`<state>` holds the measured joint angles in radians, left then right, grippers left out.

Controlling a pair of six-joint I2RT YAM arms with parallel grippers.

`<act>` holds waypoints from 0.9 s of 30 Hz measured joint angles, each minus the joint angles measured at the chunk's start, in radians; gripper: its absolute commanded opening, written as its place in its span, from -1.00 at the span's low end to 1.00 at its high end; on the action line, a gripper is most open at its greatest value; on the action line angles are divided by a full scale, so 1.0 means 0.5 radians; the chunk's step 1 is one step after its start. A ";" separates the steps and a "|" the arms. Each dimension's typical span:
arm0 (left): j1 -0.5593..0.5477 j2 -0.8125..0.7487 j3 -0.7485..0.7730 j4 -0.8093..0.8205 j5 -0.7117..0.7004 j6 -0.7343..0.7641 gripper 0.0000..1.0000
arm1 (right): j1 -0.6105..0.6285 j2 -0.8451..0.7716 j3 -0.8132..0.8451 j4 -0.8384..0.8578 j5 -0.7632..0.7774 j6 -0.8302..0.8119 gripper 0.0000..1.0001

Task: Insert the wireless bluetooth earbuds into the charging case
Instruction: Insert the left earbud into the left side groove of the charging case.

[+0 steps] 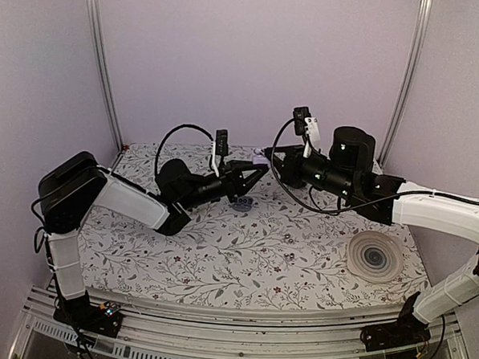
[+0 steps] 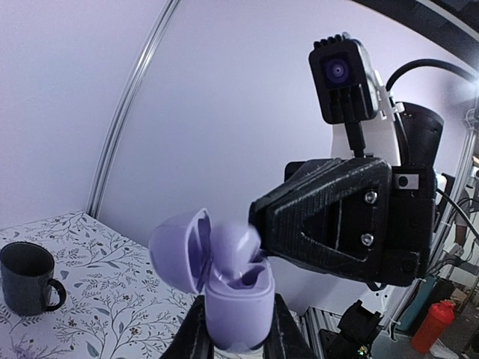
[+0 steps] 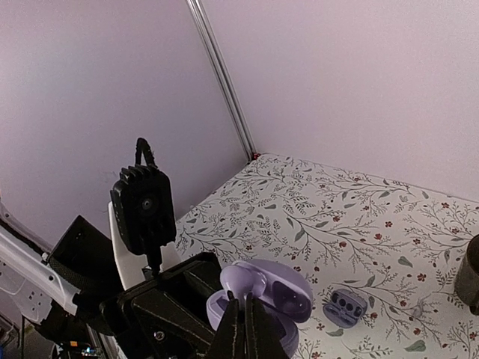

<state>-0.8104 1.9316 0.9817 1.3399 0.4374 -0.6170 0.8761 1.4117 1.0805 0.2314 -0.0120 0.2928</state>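
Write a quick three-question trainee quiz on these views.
1. True or false: the lid of the charging case is closed.
2. Which gripper holds the charging case? A) left B) right C) neither
3. In the left wrist view, what stands on the table at the far left?

Key:
1. False. The lid stands open.
2. A. The left gripper clamps the case from both sides. The right gripper is shut, with its tips at the open case.
3. The dark mug.
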 measured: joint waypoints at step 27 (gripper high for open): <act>0.017 -0.052 -0.079 -0.179 0.000 0.330 -1.00 | 0.002 -0.035 0.024 -0.323 0.110 0.007 -0.64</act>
<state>-0.8021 1.9057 0.9421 1.2507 0.4374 -0.4522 0.8772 1.3941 1.0924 0.0700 0.0429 0.2962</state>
